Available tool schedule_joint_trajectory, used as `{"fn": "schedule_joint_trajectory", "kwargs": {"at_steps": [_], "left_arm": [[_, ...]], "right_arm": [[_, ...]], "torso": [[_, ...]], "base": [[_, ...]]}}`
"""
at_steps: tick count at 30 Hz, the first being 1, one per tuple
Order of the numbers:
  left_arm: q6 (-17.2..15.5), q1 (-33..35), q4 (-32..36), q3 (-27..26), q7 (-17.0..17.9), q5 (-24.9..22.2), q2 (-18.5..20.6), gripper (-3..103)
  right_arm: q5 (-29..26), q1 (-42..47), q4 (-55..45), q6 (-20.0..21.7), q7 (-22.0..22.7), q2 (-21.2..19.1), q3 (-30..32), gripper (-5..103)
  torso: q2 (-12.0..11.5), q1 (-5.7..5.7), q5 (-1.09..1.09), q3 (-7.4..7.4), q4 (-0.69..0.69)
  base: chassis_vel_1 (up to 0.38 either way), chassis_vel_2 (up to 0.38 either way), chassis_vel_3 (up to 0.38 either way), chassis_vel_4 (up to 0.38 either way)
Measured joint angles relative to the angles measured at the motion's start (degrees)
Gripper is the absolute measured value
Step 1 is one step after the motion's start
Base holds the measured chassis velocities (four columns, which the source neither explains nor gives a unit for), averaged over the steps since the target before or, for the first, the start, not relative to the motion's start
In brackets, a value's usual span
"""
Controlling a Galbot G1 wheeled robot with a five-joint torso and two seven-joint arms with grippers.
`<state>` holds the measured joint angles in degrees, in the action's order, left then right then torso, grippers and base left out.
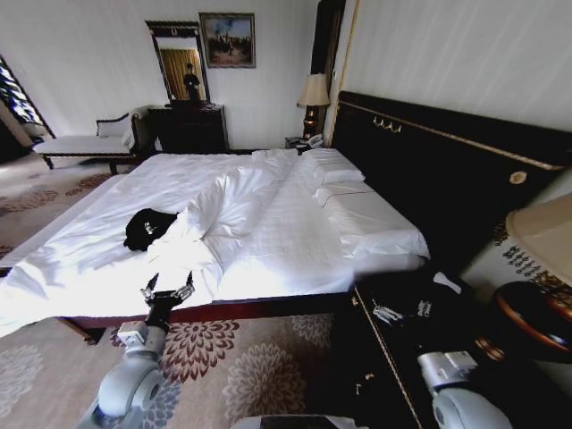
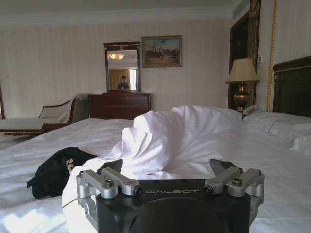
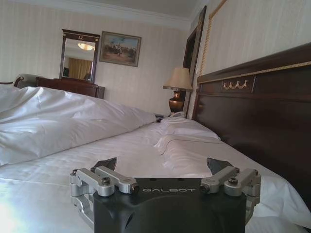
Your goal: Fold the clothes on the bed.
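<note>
Beyond the spread fingers of the left gripper [image 1: 167, 292], black T-shirt [image 1: 147, 227] lies crumpled on the bed [image 1: 295, 259]; right gripper [image 1: 402, 310] likewise spread; advisable: pinch fabric only, avoiding sheet.

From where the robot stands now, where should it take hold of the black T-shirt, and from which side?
The black T-shirt lies crumpled on the bed, left of the bunched white duvet. Probably best to pinch its raised near edge from above, coming from the near long side with the open left gripper, which is closest. The right gripper is open beside the bed.
</note>
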<state>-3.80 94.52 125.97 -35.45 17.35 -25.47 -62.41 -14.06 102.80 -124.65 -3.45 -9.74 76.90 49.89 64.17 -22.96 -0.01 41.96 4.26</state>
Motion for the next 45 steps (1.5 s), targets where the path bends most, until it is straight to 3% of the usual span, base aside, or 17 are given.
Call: {"fn": "schedule_joint_trajectory", "kwargs": {"at_steps": [34, 45], "left_arm": [[0.02, -1.69, -0.50, -0.05, -0.17, -0.55, 0.81, 100], [1.12, -2.17, 3.16, -1.21, -1.23, -2.31, 2.00, 100]], "right_arm": [[0.85, -1.50, 1.86, -0.15, 0.41, -0.02, -1.39, 100], [1.47, -1.69, 2.33, -0.30, 1.20, 0.21, -1.63, 100]], "torso": [[0.00, 0.01, 0.00, 0.00, 0.00], [-0.01, -0.01, 0.00, 0.01, 0.00]], "base": [[-0.142, 0.140, 0.141, -0.140], [-0.070, 0.067, 0.066, -0.071]]}}
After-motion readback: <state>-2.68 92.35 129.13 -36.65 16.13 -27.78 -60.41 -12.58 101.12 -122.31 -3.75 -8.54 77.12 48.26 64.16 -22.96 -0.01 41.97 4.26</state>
